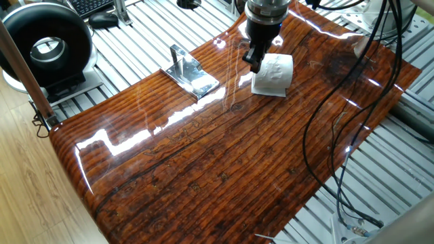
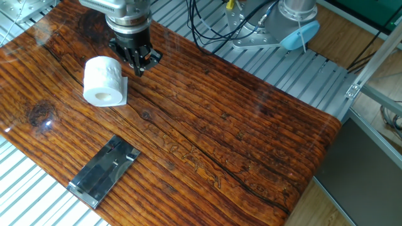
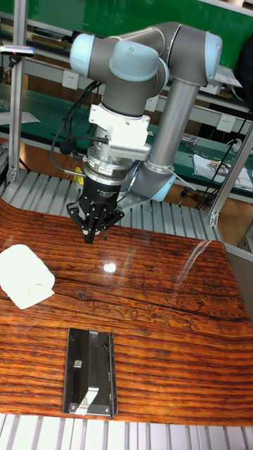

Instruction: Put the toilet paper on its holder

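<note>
The toilet paper [image 1: 273, 74] lies on its side on the glossy wooden tabletop [image 1: 224, 156], its hollow core facing outward in the other fixed view [image 2: 103, 80] and a loose sheet flat beneath it. In the tall fixed view the roll [image 3: 25, 275] sits at the left edge. The gripper [image 2: 137, 65] hangs just beside the roll, tips pointing down well above the wood; its fingers meet at a point with nothing between them, seen also in the tall fixed view [image 3: 90, 235] and one fixed view [image 1: 255, 62]. The holder [image 1: 190, 73], a chrome plate with a short upright bar, stands apart from the roll on the same tabletop [image 3: 89, 381]. A black ring-shaped device [image 1: 46, 49] stands beyond the tabletop's edge.
</note>
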Controlling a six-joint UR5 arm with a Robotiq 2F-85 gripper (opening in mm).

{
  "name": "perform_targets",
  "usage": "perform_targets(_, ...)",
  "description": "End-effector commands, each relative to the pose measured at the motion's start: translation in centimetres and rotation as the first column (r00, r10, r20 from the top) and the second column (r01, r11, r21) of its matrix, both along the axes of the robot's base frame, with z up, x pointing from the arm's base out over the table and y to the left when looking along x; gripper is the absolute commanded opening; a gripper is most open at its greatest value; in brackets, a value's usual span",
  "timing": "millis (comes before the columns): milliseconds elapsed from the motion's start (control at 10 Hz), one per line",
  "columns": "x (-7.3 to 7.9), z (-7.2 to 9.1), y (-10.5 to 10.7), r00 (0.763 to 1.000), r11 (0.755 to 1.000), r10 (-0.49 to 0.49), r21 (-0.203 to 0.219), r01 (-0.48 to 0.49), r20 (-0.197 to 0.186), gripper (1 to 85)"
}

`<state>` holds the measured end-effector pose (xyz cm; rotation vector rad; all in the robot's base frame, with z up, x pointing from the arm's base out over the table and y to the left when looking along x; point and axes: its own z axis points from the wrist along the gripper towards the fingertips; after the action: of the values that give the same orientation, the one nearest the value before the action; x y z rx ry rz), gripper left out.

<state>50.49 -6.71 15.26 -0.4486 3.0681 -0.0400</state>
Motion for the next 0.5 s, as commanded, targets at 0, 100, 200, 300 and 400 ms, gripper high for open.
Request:
perform_targets(0,0.07,0.05,0.46,1.0,1.0,-0.005,0.02,0.005,0.002,12.7)
perform_targets(100,0.05,0.08,0.35,1.0,1.0,-0.005,0.016,0.005,0.001,12.7)
perform_targets(200,-0.06,0.1,0.54,1.0,1.0,-0.011,0.024,0.011,-0.002,12.7)
perform_targets(300,-0.18,0.09,0.8,1.0,0.999,-0.016,0.033,0.016,-0.008,12.7)
perform_targets(400,-0.3,0.09,0.92,1.0,0.999,-0.025,0.038,0.025,-0.013,12.3)
